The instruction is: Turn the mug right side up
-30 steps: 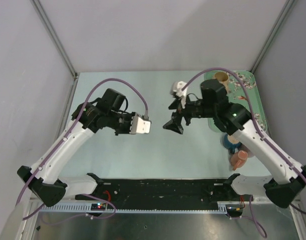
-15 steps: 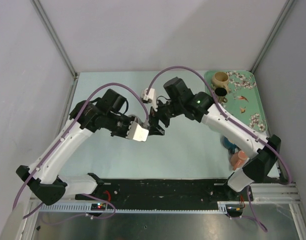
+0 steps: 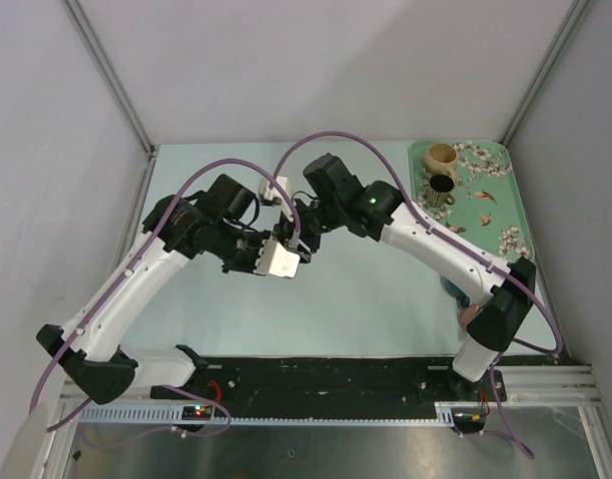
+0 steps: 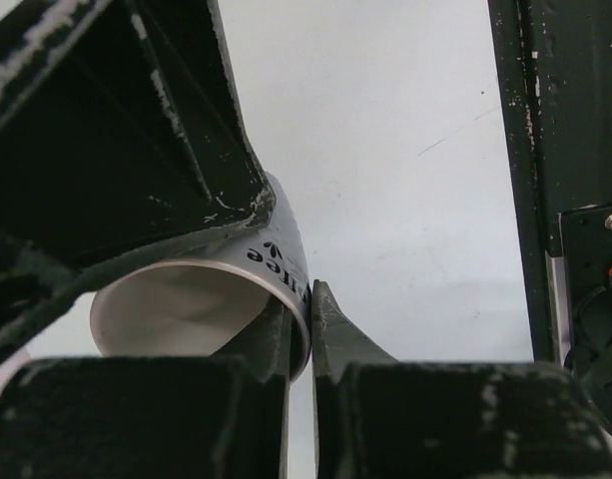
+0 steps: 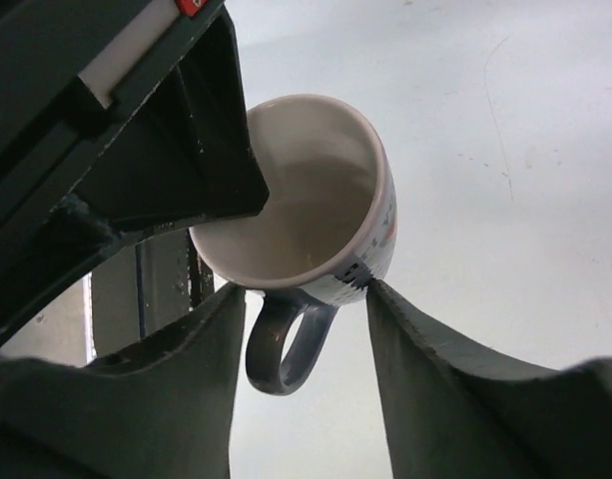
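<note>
Mid-frame, left jaws clamp tight on the mug (image 5: pixel 310 200) rim; right jaws, half open, straddle its handle (image 5: pixel 284 349)

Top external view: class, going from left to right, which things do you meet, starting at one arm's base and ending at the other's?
Left arm's base → white camera on the left wrist → green-lit link of the right arm → tan cup → right arm's base.
</note>
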Available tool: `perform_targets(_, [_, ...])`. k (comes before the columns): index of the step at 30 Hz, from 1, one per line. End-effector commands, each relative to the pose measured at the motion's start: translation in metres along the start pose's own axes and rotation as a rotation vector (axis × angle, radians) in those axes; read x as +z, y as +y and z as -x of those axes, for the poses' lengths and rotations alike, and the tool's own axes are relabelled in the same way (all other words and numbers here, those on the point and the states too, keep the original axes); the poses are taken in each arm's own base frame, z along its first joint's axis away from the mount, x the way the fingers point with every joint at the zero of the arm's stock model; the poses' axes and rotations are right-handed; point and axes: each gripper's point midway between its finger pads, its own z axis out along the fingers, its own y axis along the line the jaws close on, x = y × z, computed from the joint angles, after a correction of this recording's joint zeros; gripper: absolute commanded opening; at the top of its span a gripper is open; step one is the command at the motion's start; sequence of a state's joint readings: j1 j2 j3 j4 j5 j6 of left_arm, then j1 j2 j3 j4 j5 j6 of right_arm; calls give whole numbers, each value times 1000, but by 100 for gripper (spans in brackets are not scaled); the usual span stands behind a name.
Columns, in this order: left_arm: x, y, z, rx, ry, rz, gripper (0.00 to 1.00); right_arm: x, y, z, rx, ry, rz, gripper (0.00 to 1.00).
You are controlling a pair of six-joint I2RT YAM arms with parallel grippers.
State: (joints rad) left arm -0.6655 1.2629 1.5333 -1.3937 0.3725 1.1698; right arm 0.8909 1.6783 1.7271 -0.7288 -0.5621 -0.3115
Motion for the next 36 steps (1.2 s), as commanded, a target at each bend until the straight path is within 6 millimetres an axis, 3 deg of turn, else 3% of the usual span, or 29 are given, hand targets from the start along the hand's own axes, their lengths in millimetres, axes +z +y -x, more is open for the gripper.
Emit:
perform_targets(1, [-10, 10, 17, 30, -52, 32, 0, -1, -1, 7, -45, 38, 3, 52])
perform_targets(9, [-12, 15, 18, 30, -42, 35, 0, -1, -13, -15, -63, 172, -49, 36])
perform_targets(13, [-12, 17, 19, 18, -44, 36, 0, 3, -17, -23, -94, 225, -97, 51])
perform_targets(15, [-12, 18, 20, 11, -48, 36, 0, 5, -19, -24, -88, 231, -111, 52])
perform_targets(23, [-15, 20, 27, -26, -75, 41, 0, 12, -21, -32, -84, 270, -135, 28])
perform_targets(26, [-18, 22, 32, -39, -94, 48, 0, 15, -18, -36, -84, 281, -124, 6])
perform_targets(30, [-19, 24, 32, -52, -97, 52, 0, 16, -18, -44, -77, 279, -125, 0])
perform_targets(31, [-19, 25, 32, -53, -96, 52, 0, 16, -19, -46, -74, 274, -131, 0])
perform_targets(32, [-19, 25, 32, -54, -95, 52, 0, 18, -19, -49, -70, 274, -127, 6])
perform_targets(34, [-19, 25, 32, -53, -96, 52, 0, 19, -17, -53, -66, 280, -116, 30])
perform_targets(36, [-19, 26, 32, -53, -95, 54, 0, 21, -15, -55, -63, 298, -108, 40])
